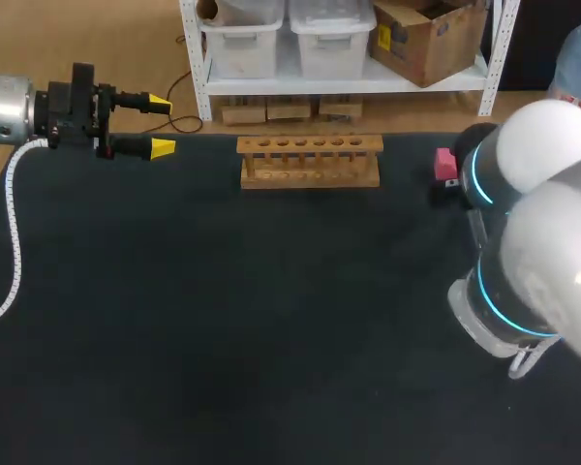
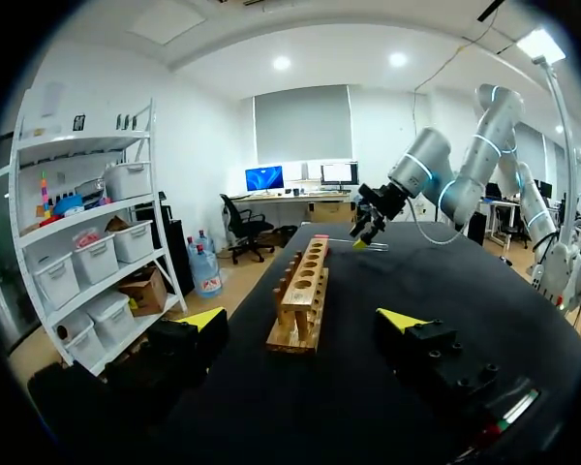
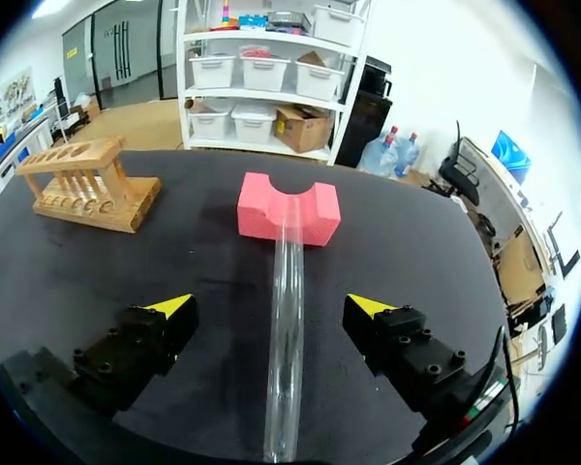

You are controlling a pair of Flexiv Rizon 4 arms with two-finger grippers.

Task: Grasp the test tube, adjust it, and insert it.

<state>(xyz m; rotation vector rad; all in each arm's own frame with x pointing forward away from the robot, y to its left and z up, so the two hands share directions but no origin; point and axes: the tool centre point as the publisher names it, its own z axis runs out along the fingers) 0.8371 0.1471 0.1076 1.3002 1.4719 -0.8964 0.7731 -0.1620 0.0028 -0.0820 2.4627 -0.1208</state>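
Test tube [image 3: 289, 271] lies untouched, end on pink block [image 3: 257, 208], between our right gripper's [image 3: 271, 306] spread fingers; left gripper [image 2: 303, 318] likewise spread.

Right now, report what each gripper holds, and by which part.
Nothing is held. The left gripper and right gripper are open; the test tube lies untouched between the right one's fingers, far end on the pink block.

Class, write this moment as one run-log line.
left claw open, apart from wooden test tube rack | right claw open, astride test tube, not touching | tube lying, far end on pink foam block | grasp pending
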